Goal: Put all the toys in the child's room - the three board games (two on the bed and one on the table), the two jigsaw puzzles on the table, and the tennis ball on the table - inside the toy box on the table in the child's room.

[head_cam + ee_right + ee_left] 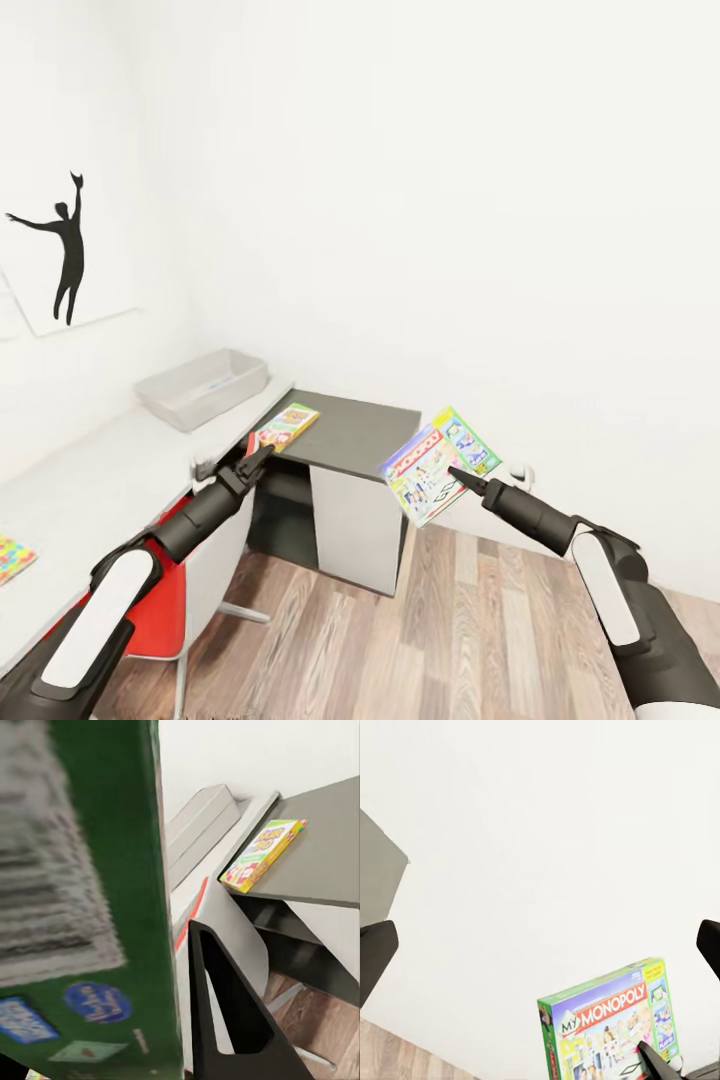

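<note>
My right gripper (458, 474) is shut on the white-green Monopoly board game (438, 465), held tilted in the air above the wood floor, right of the dark cabinet. The left wrist view shows its printed face (611, 1035); the right wrist view shows its green back (82, 892) against one dark finger (232, 1012). The rainbow Skip-Bo box (287, 427) lies flat on the dark-grey cabinet top (350, 430). My left gripper (255, 460) hovers well short of it, open and holding nothing. The light-grey toy box (200, 388) stands at the far end of the pale desk (100, 470).
A small colourful flat item (12, 558) lies on the desk at the view's left edge. A red chair (165, 600) is tucked under the desk beneath my left arm. A black silhouette picture (65, 250) hangs on the left wall. Wood floor (450, 630) spreads below.
</note>
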Robot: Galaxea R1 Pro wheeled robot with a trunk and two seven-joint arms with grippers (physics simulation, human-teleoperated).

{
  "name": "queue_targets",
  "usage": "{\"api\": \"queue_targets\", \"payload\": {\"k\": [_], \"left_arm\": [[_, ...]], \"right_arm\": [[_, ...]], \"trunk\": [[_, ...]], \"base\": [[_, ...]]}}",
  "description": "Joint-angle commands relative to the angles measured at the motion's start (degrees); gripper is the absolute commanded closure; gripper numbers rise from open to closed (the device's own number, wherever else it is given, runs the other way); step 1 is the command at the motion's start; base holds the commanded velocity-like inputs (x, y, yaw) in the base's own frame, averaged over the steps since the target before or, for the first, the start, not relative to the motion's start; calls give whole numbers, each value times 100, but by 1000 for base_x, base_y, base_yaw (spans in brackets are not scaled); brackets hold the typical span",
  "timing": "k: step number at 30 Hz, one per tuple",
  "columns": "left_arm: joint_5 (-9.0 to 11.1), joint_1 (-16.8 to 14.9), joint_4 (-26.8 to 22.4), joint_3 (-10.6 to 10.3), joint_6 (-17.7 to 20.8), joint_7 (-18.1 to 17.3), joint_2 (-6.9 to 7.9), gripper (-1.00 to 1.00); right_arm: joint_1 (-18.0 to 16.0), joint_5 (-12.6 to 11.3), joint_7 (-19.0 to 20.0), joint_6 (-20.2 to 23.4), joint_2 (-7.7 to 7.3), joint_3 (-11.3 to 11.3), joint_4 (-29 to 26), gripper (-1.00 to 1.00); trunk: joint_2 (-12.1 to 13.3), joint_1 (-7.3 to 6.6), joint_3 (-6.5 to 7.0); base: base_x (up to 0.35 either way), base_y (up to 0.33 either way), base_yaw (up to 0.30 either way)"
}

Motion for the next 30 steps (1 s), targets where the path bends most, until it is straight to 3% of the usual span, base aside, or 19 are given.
{"api": "queue_targets", "payload": {"k": [1, 11, 30], "left_arm": [[47, -8, -26, -4, 42, 45, 0, -100], [62, -59, -162, -22, 255, 279, -31, -100], [57, -87, -201, -53, 304, 298, -47, -100]], "right_arm": [[-4, -44, 9, 46, -1, -9, -13, 100], [10, -44, 9, 237, -51, -24, -195, 100], [20, -58, 14, 355, -123, -31, -320, 100]], "trunk": [[-14, 4, -13], [-14, 4, -13], [-14, 4, -13]], "base": [[2, 0, 291], [1, 0, 291], [0, 0, 291]]}}
